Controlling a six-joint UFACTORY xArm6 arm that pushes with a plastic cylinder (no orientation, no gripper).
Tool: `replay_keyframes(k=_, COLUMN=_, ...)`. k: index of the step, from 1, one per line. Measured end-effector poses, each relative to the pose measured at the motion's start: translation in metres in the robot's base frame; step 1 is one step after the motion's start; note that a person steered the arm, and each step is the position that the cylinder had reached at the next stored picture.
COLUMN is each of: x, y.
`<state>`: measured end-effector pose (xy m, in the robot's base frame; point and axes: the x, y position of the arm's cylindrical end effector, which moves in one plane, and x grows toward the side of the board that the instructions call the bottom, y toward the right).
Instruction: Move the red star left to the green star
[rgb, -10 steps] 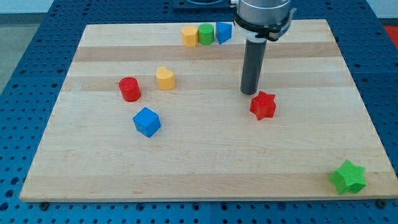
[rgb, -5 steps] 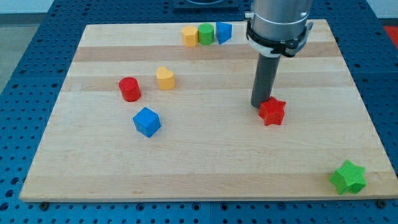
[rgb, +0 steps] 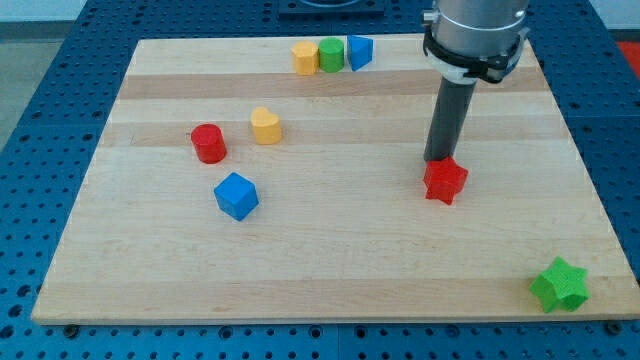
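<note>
The red star lies right of the board's middle. My tip touches its upper left edge, on the side toward the view's top. The green star sits near the board's bottom right corner, well below and right of the red star.
A blue cube, a red cylinder and a yellow heart block lie on the left half. A yellow block, a green block and a blue block stand in a row at the top edge of the wooden board.
My tip has moved right and slightly down, pushing the red star to the right and a little toward the view's bottom. The other blocks have not moved.
</note>
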<state>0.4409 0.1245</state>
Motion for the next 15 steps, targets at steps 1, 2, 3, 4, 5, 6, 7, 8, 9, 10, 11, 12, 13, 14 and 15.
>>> replay_keyframes(k=1, x=0.007, y=0.000)
replay_keyframes(k=2, x=0.010, y=0.000)
replay_keyframes(k=3, x=0.021, y=0.000)
replay_keyframes(k=4, x=0.037, y=0.000)
replay_keyframes(k=5, x=0.056, y=0.000)
replay_keyframes(k=6, x=0.062, y=0.000)
replay_keyframes(k=7, x=0.062, y=0.000)
replay_keyframes(k=8, x=0.063, y=-0.001)
replay_keyframes(k=9, x=0.066, y=-0.003)
replay_keyframes(k=10, x=0.070, y=-0.003)
replay_keyframes(k=11, x=0.078, y=-0.003)
replay_keyframes(k=12, x=0.091, y=-0.003)
replay_keyframes(k=13, x=0.108, y=-0.003)
replay_keyframes(k=14, x=0.123, y=-0.003)
replay_keyframes(k=15, x=0.128, y=-0.003)
